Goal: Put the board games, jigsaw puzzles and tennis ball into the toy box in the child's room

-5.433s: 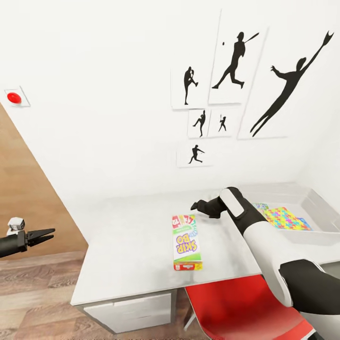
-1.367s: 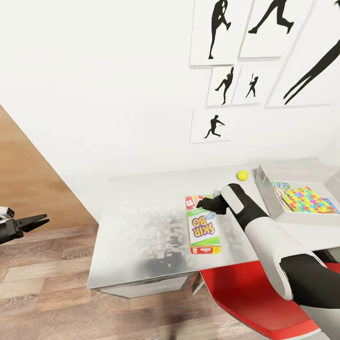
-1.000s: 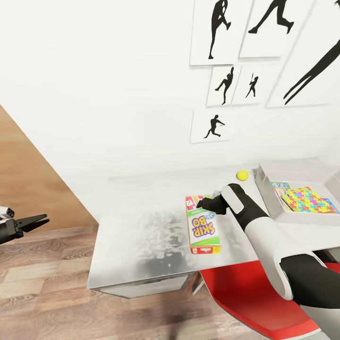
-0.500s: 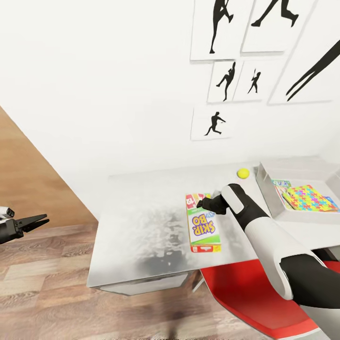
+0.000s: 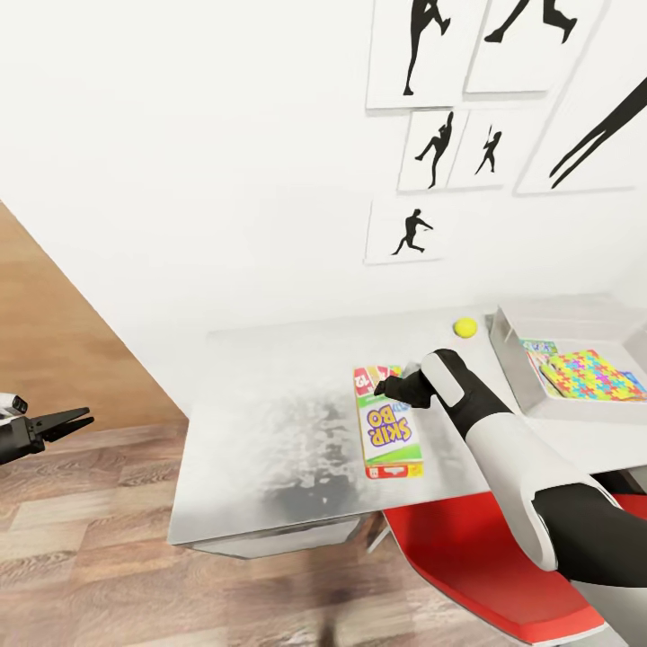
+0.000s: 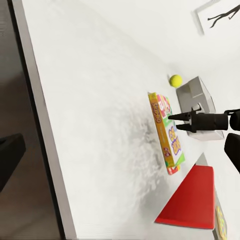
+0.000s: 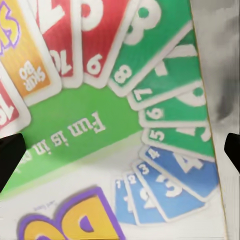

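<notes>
The red-green-purple Skip-Bo board game (image 5: 387,424) lies flat on the pale table (image 5: 270,404). My right gripper (image 5: 381,388) hovers open just over the box's far end. In the right wrist view the box's card print (image 7: 125,100) spans the gap, with one dark fingertip at each edge of that view. The left wrist view shows the same gripper (image 6: 176,122) over the box (image 6: 170,135). The tennis ball (image 5: 465,327) rests near the wall beside the toy box (image 5: 506,352), which holds a jigsaw puzzle (image 5: 593,375). My left gripper (image 5: 79,420) hangs open over the floor, left of the table.
A red chair (image 5: 476,557) is tucked under the table's near edge below my right arm. Black sports silhouettes (image 5: 409,232) hang on the white wall behind. Wood-plank floor (image 5: 90,539) lies left of the table. A light-blue printed flat thing (image 5: 537,346) sits in the toy box beside the puzzle.
The camera has moved in and shifted since the oldest frame, bringing the ball into view. My right gripper now sits over the Skip-Bo box's far end. Over the last second the arms hold still.
</notes>
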You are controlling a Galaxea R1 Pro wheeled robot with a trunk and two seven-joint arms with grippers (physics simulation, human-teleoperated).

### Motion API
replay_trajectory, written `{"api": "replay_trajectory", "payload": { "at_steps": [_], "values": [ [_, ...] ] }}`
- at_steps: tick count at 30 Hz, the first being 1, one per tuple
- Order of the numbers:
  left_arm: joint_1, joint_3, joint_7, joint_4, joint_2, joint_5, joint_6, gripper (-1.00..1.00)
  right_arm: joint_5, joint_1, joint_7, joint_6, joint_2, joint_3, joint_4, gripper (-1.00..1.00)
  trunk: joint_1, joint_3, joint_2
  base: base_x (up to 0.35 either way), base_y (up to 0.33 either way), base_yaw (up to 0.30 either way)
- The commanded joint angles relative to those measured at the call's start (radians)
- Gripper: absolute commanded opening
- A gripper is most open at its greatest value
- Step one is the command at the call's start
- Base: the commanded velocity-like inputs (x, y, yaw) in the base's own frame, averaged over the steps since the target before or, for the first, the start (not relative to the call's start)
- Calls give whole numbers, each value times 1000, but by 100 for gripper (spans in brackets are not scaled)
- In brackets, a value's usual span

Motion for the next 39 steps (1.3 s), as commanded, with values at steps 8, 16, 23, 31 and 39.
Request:
{"api": "replay_trajectory", "payload": {
  "at_steps": [8, 16, 23, 31, 39],
  "values": [
    [-1, 0, -4, 0, 0, -1, 11, 100, -8, 0, -8, 1, 0, 7, -1, 100, 1, -2, -2, 0, 204, 0],
    [-1, 0, -4, 0, 0, -1, 11, 100, -8, 0, -8, 1, 0, 7, -1, 100, 1, -2, -2, 0, 275, 0],
    [-1, 0, -4, 0, 0, -1, 11, 100, -8, 0, -8, 1, 2, 7, -1, 100, 1, -2, -2, 0, 267, 0],
    [-1, 0, -4, 0, 0, -1, 11, 100, -8, 0, -8, 1, 6, 7, -1, 100, 1, -2, -2, 0, 266, 0],
    [-1, 0, -4, 0, 0, -1, 11, 100, -8, 0, -8, 1, 8, 7, -2, 100, 1, -2, -2, 0, 276, 0]
  ]
}}
